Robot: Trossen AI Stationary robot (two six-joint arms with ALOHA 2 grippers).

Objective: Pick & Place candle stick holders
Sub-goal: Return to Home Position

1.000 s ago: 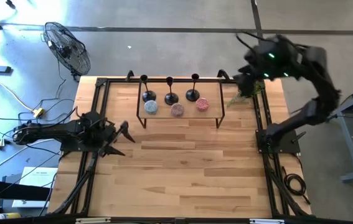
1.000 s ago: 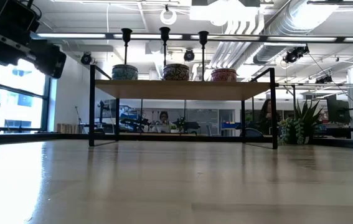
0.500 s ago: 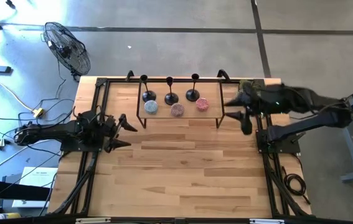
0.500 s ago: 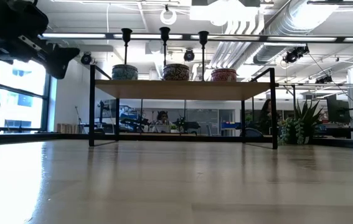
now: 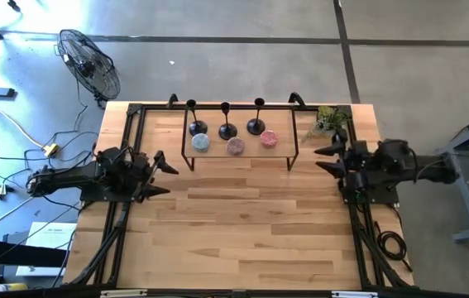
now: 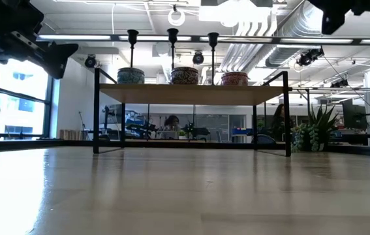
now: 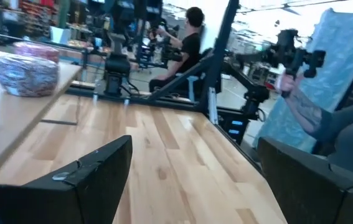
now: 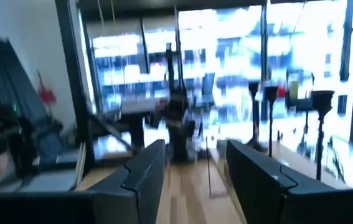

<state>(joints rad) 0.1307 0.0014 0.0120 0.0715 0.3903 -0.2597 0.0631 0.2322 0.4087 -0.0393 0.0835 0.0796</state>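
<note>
Three black candle stick holders (image 5: 194, 124) (image 5: 227, 128) (image 5: 256, 124) stand upright on their round bases in a row on a raised wooden shelf (image 5: 284, 147) at the table's far side. They also show in the low view (image 6: 172, 36) and, blurred, in the right wrist view (image 8: 269, 118). My left gripper (image 5: 164, 175) is open and empty left of the shelf, above the table; in its wrist view (image 7: 195, 180) the fingers stand wide apart. My right gripper (image 5: 321, 159) is open and empty right of the shelf, and its wrist view (image 8: 198, 174) shows the gap.
Three small patterned bowls (image 5: 201, 142) (image 5: 236, 146) (image 5: 269, 139) sit on the shelf in front of the holders. A potted plant (image 5: 331, 121) stands at the far right corner. Black frame rails (image 5: 126, 149) run along the table's sides. A person (image 7: 192, 31) sits in the room beyond.
My right arm has swung down from high over the far right corner to the table's right edge, with its gripper now level and pointing toward the shelf. My left gripper has gone a little toward the far edge and the shelf. The holders have stayed put.
</note>
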